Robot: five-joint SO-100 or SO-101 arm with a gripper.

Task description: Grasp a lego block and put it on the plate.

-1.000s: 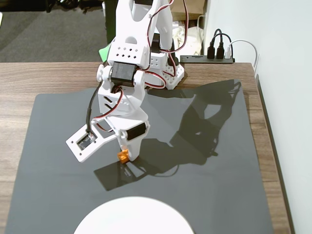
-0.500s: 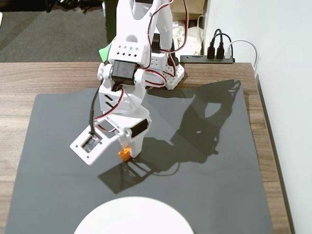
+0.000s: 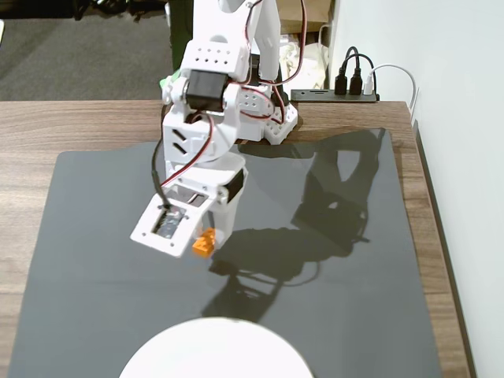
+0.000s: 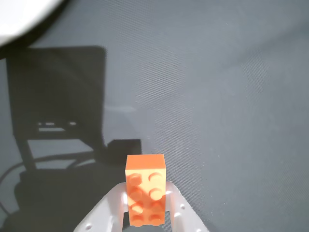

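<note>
Though pincer-clamped [image 4: 146,203], plate [image 3: 216,350] cropped.

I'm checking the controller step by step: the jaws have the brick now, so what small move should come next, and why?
Probably carry it toward the plate. The wrist view shows the lego block clamped between the jaws of the gripper, its shadow lying apart on the dark mat, so it seems lifted. The plate's rim is at the fixed view's bottom edge, not yet under the block.
</note>
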